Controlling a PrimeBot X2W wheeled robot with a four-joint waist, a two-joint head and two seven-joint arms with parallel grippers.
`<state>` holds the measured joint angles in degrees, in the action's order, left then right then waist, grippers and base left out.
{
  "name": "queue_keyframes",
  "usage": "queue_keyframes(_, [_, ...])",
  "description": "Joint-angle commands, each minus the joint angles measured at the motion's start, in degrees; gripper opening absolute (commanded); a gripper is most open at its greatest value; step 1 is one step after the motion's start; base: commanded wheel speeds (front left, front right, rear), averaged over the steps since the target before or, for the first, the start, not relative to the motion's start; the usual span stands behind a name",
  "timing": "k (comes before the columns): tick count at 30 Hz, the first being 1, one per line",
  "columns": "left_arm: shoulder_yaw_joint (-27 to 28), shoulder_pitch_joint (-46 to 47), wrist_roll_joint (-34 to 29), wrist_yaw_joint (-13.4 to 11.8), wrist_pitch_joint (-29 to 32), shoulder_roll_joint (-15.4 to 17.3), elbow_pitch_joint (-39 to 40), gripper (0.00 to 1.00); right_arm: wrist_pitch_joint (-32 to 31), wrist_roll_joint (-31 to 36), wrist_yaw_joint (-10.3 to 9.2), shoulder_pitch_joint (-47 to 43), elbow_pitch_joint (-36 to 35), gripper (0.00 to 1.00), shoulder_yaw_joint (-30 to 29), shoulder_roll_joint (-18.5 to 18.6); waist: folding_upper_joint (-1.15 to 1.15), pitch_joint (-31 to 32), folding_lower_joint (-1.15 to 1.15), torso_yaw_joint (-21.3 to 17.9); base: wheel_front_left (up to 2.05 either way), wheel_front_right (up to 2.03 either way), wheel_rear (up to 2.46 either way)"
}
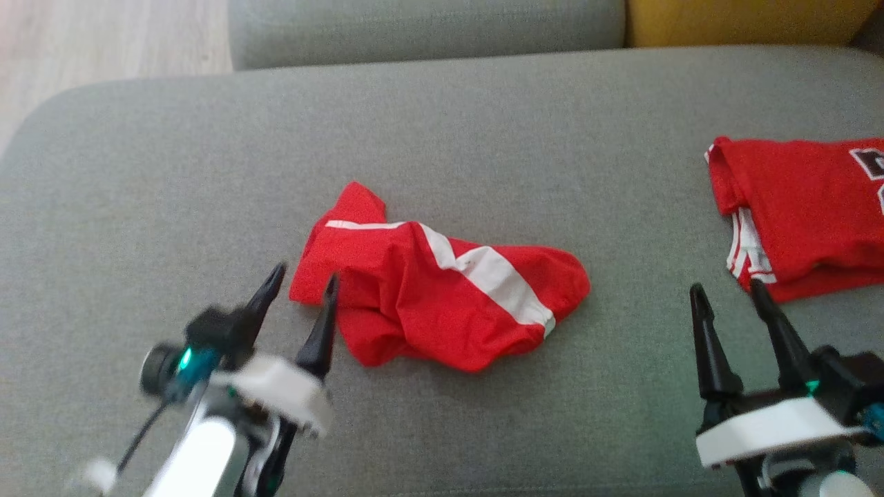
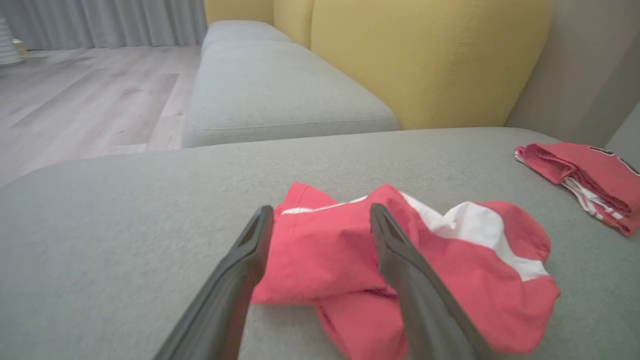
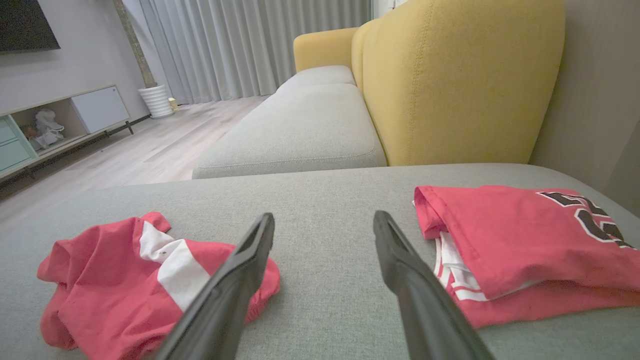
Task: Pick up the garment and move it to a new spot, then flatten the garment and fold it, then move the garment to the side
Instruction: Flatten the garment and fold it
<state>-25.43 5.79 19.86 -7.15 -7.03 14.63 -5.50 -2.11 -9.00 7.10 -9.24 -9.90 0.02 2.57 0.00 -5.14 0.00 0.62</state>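
The left gripper (image 1: 304, 276) has its fingers spread at the left edge of the crumpled red garment (image 1: 442, 290), which lies mid-cushion on the grey sofa (image 1: 483, 124). The right gripper (image 1: 727, 288), fingers also apart, hovers empty between the garment and a folded red jersey (image 1: 808, 214).

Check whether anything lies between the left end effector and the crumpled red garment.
Nothing visible does. The open left end effector is at the edge of the crumpled red garment; the folded red jersey lies apart, to the right.
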Motion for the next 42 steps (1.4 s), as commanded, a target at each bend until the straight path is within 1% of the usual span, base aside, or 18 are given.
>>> queue_keyframes(1, [1.38,5.37,0.39,1.02,1.07,0.16,0.79,1.0,0.19,-0.02,0.39,3.51,-2.2,1.0,1.72,0.31,0.0,-1.62,0.0,-0.34,0.0,0.0,0.0])
queue_keyframes(3, [0.59,8.29,1.3,2.64,3.31,-0.43,-1.27,1.0,0.21,-0.01,0.39,4.26,-1.98,1.0,2.26,0.31,0.0,-2.56,0.0,-0.95,0.0,0.0,0.0])
queue_keyframes(6, [-0.45,11.11,2.17,4.59,6.64,-0.41,-5.07,1.0,0.34,-0.09,0.39,5.16,-1.37,1.0,2.81,0.31,0.0,-3.5,0.0,-2.24,0.0,0.0,0.0])
queue_keyframes(9, [-1.02,12.72,3.18,5.6,10.19,-0.3,-8.33,1.0,0.57,-0.41,0.39,5.53,-0.9,1.0,2.46,0.31,0.0,-4.24,0.0,-3.16,0.0,0.0,0.0])
queue_keyframes(11, [-1.14,13.59,3.67,5.83,12.38,-0.06,-10.04,1.0,0.81,-0.74,0.39,5.67,-0.58,1.0,2.28,0.31,0.0,-4.68,0.0,-3.56,0.0,0.0,0.0])
queue_keyframes(12, [-1.18,13.97,3.9,5.96,13.27,0.08,-10.64,0.69,0.95,-0.9,0.39,5.74,-0.44,1.0,2.24,0.31,0.0,-4.88,0.0,-3.7,0.0,0.0,0.0])
queue_keyframes(13, [-1.19,14.34,3.9,5.97,13.73,0.27,-11.03,0.31,1.09,-0.99,0.39,5.82,-0.3,1.0,2.23,0.31,0.0,-4.98,0.0,-3.82,0.0,0.0,0.0])
queue_keyframes(14, [-1.15,14.66,3.85,5.97,13.74,0.43,-11.15,0.0,1.21,-1.09,0.39,5.89,-0.18,1.0,2.21,0.31,0.0,-5.08,0.0,-3.92,0.0,0.0,0.0])
queue_keyframes(20, [-1.32,15.25,1.48,4.5,10.95,1.35,-8.72,0.0,1.63,-1.64,0.39,6.17,0.42,1.0,1.83,0.31,0.0,-5.12,0.0,-3.88,0.0,0.0,0.0])
queue_keyframes(23, [-1.56,13.67,-0.17,2.84,9.33,2.12,-5.5,0.0,1.73,-1.9,0.39,6.11,0.65,1.0,1.61,0.31,0.0,-4.78,0.0,-3.57,0.0,0.0,0.0])
queue_keyframes(29, [-3.01,4.76,-3.61,-1.23,8.01,5.06,2.69,0.0,1.62,-2.33,0.39,5.5,0.4,1.0,0.68,0.31,0.0,-4.49,0.0,-2.43,0.0,0.0,0.0])
queue_keyframes(32, [-4.26,-0.31,-4.07,-2.56,7.67,5.51,5.01,0.0,1.38,-2.45,0.39,5.2,0.1,1.0,0.08,0.31,0.0,-4.58,0.0,-1.78,0.0,0.0,0.0])
queue_keyframes(36, [-6.17,-4.03,-4.23,-3.28,7.27,4.81,3.53,0.0,0.81,-2.54,0.39,5.35,-0.01,1.0,-0.03,0.31,0.0,-4.78,0.0,-1.22,0.0,0.0,0.0])
queue_keyframes(42, [-6.57,-3.86,-1.9,-2.78,5.11,1.61,-2.56,0.0,0.09,-2.61,0.39,5.66,-0.25,1.0,0.27,0.31,0.0,-5.04,0.0,-1.25,0.0,0.0,0.0])
